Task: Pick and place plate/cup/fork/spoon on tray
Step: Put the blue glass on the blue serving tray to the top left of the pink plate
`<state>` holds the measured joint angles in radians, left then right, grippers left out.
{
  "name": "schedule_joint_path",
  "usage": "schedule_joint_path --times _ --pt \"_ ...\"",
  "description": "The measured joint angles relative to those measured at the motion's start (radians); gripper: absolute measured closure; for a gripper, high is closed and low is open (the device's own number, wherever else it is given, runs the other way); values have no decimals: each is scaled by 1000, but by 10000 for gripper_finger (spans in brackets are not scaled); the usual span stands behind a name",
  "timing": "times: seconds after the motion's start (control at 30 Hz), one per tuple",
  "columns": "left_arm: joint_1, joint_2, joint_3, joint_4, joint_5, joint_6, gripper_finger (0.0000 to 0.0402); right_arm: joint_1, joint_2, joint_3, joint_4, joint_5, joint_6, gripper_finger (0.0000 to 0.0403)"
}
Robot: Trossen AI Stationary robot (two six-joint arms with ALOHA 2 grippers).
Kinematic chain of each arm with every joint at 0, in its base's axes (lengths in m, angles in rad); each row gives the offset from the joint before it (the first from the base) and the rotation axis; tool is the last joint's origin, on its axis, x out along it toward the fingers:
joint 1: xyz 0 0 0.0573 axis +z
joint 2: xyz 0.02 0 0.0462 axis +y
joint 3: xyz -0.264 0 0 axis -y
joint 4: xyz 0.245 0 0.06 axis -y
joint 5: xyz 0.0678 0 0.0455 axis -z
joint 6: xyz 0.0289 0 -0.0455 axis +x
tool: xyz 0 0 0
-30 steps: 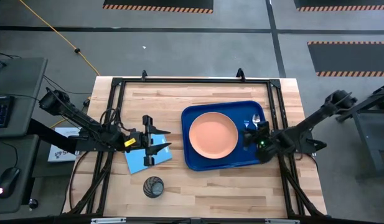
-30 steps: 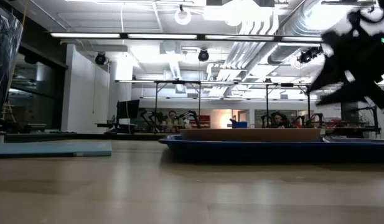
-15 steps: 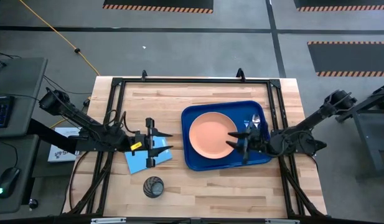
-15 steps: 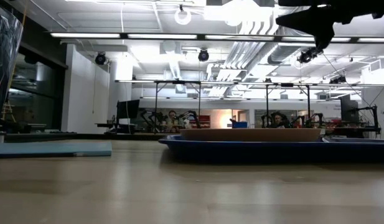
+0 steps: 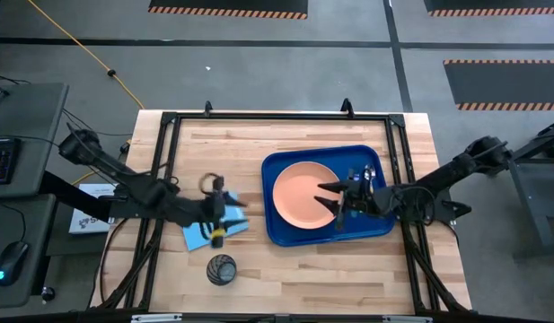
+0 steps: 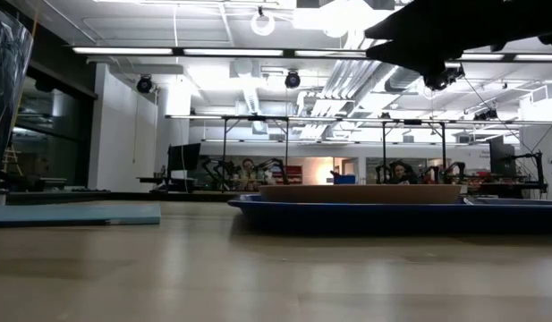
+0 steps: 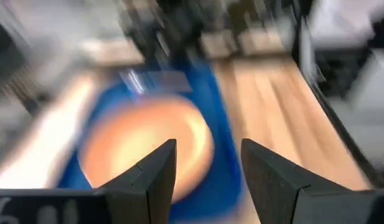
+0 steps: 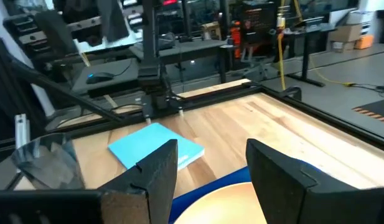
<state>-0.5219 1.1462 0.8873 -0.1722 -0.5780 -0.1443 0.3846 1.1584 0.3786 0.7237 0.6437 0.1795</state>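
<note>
With the round peach-orange plastic plate (image 5: pixel 305 193) and silver-bowled spoon (image 5: pixel 369 172) already on the dark blue rectangular tray (image 5: pixel 285 231), both empty grippers gape, right gripper (image 5: pixel 333 200) over the plate, left gripper (image 5: pixel 221 213) over the light-blue sheet (image 5: pixel 197 235), so the small dark grey cup (image 5: pixel 221 269) on the bare wood likely comes next, needing a descent around its rim.

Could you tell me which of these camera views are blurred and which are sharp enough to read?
Left wrist view: heavily smeared, the plate and tray only colour patches. High view: sharp, except the blurred left gripper. Right wrist view: crisp, the light-blue sheet clear. Low view: clear, with the arm overhead a dark silhouette.
</note>
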Motion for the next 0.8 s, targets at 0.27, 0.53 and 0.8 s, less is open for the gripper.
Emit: schedule_joint_path --times 0.27,0.53,0.8 --pt "-108 188 263 -607 331 -376 234 -14 0 0 -2 -28 3 219" --pt "-141 283 266 -624 378 -474 234 -14 0 0 -19 -28 25 219" --pt "-97 367 266 -652 449 -455 234 -14 0 0 -48 -33 31 219"
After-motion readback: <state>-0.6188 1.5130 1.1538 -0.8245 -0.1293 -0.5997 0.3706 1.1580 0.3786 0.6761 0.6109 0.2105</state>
